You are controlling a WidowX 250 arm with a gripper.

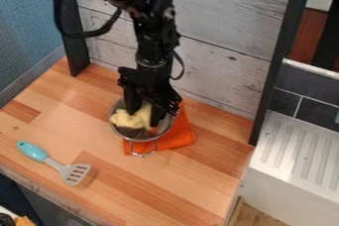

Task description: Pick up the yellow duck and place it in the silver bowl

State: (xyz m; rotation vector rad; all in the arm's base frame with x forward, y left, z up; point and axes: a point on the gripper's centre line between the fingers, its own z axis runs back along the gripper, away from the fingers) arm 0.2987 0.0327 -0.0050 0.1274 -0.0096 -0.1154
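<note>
Gripper point(144, 119) points down into the silver bowl point(136, 134), right at the yellow duck point(132, 119). Can't tell whether it's clamped on the duck or has let go; contact is hard to read here. Duck is inside the bowl's rim, low in the opening; whether it rests on the bottom, can't tell. Straight-down pose makes sense, since the walls rise around the toy and a slanted approach would likely hit the rim.

Bowl sits partly over an orange cloth point(175, 136) on the wood counter point(159, 180), wire handle point(142, 154) turned away from the wall, so not in the arm's way. Spatula point(73, 172) lies flat, well apart, not needed for this job.

Judgement: placing step, nearly done. Next: make sure the duck is loose, then lift straight up. Risk: duck comes up with the gripper, or the rim gets caught and the bowl slides or tips.
</note>
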